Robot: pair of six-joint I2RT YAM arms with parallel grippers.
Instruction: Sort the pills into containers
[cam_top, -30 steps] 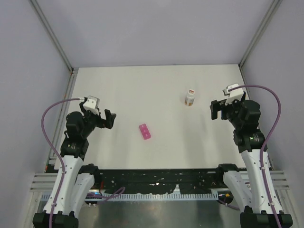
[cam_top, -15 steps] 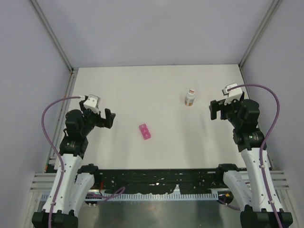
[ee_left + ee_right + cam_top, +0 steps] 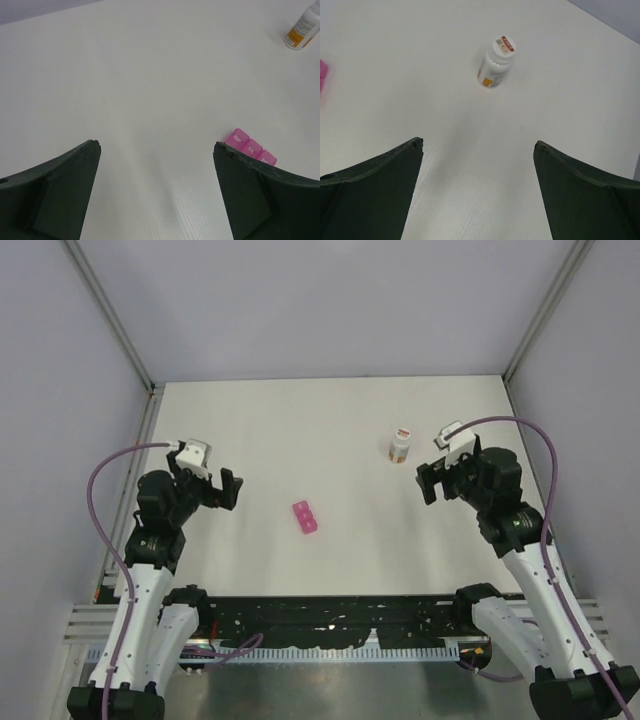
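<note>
Since the pill box (image 3: 305,517) lies mid-way on the table (image 3: 300,420), long axis slanting near to far, to the right of the spread, empty left gripper (image 3: 231,490), that arm is nearer than the right gripper (image 3: 428,483), also spread and empty.

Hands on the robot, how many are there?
2. The left hand is left of the pink box; the right hand is right of the bottle. Both are open and empty.
</note>
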